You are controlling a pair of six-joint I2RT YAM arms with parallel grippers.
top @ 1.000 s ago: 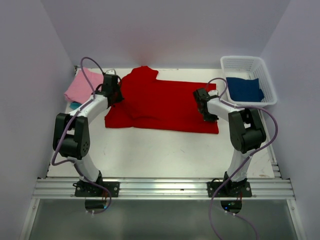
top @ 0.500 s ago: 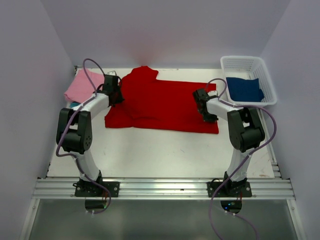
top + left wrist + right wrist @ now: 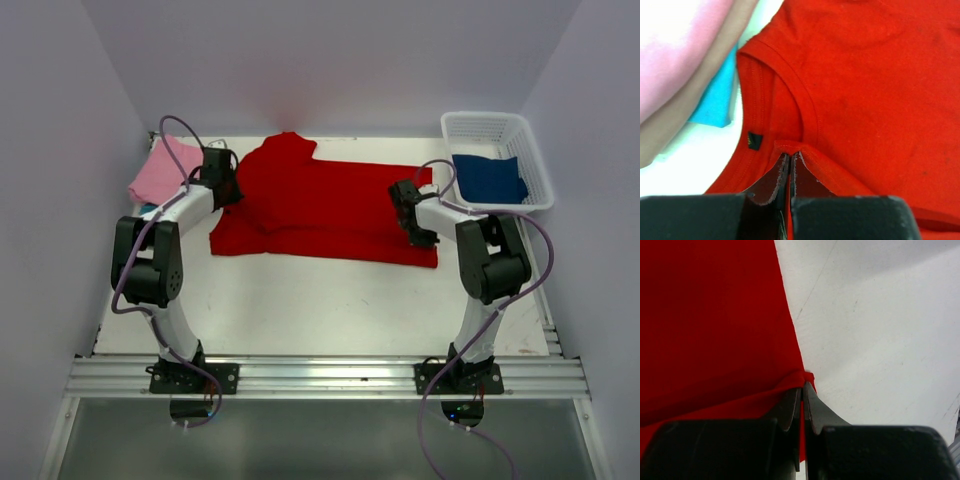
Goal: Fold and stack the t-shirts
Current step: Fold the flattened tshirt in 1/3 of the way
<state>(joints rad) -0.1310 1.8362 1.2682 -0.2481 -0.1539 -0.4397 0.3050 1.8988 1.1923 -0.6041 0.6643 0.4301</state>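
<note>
Tee in turquoise [image 3: 715, 102] mostly hidden under pink tee [image 3: 675, 45], beige tee [image 3: 682, 95].

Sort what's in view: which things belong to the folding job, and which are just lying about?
Job: red t-shirt, pinched by left fingers and right fingers; pink t-shirt, beige t-shirt, turquoise t-shirt, stacked far left; dark blue t-shirt, in the white mesh basket.
Lying about: the white mesh basket itself.

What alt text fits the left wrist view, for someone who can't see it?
The left end effector, shut, pinches the red t-shirt near its collar. At upper left lie a pink shirt, a beige shirt and a turquoise shirt.
</note>
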